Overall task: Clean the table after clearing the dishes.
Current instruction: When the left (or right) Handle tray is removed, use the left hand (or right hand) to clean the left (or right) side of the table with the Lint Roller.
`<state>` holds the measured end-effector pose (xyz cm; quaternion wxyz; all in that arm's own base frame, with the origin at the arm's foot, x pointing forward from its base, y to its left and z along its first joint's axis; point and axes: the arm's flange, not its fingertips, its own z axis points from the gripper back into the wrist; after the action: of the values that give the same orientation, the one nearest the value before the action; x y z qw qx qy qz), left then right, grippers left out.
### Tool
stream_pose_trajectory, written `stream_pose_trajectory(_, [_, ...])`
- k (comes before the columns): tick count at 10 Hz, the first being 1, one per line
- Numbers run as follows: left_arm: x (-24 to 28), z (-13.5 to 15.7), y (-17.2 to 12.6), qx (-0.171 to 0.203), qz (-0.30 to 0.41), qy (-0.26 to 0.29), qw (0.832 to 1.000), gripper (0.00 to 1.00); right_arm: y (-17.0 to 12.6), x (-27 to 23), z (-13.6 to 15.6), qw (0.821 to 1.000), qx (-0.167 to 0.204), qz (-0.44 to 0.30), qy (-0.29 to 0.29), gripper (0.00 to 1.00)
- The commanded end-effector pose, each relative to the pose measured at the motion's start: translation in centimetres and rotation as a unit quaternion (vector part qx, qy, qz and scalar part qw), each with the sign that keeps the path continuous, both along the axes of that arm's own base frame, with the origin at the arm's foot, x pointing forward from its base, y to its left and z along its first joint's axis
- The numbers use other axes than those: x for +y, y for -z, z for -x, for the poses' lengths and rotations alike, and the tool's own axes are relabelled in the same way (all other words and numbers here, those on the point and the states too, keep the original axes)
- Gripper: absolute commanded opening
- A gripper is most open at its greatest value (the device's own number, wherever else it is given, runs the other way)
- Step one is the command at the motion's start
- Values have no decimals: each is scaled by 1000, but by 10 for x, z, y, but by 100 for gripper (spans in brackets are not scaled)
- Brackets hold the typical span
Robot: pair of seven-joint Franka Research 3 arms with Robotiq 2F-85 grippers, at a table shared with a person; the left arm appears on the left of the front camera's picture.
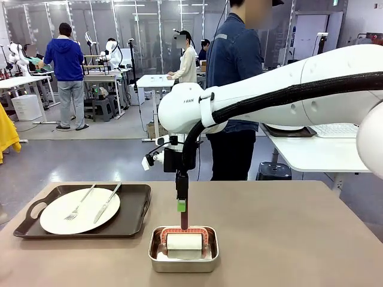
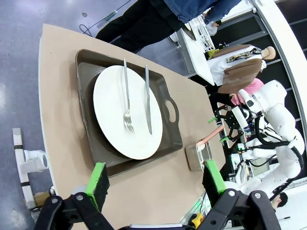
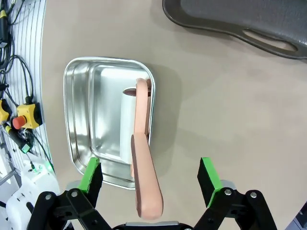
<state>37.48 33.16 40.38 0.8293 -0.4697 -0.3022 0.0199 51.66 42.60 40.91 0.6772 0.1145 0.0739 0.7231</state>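
A white plate (image 1: 60, 218) with a fork (image 1: 78, 206) and a knife (image 1: 108, 203) lies on a dark handled tray (image 1: 134, 209) at the left of the tan table (image 1: 287, 239). My left gripper (image 2: 156, 179) hovers open, off to the side of the plate (image 2: 112, 110) and tray (image 2: 84, 86), pointing toward them. My right gripper (image 1: 181, 206) hangs, fingers down, over a steel pan (image 1: 155, 263) holding a white roller (image 1: 184, 242) in a pink frame. Its pads stand open on both sides of the pink handle (image 3: 144, 177), apart from it, in the right wrist view.
A person (image 1: 233, 89) in a dark blue shirt stands at the table's far side. A white table (image 1: 311, 152) stands behind at the right. The tray's handle end (image 3: 230, 14) lies beyond the pan (image 3: 79, 110). Bare tabletop (image 3: 216, 96) spreads to the pan's right.
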Motion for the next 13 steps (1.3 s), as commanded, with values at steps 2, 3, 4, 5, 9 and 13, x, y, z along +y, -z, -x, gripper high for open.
stream_pose_trajectory(2, [1, 3, 0, -11, 1, 3, 1000, 100, 12, -11, 6, 1000, 6, 7, -16, 100])
stream_pose_trajectory(3, [1, 3, 0, -11, 1, 3, 1000, 100, 14, -14, 4, 1000, 8, 6, -16, 100])
stream_pose_trajectory(4, [1, 3, 0, -11, 1, 3, 1000, 100, 14, -15, 4, 1000, 9, 0, -14, 100])
stream_pose_trajectory(5, [1, 3, 0, -11, 1, 3, 1000, 100, 14, -14, 4, 1000, 8, -2, -14, 100])
stream_pose_trajectory(9, [1, 3, 0, -11, 1, 3, 1000, 100, 14, -10, 5, 1000, 15, 0, -14, 0])
stream_pose_trajectory(13, [1, 3, 0, -11, 1, 3, 1000, 100, 6, -9, 6, 999, 37, 4, -3, 0])
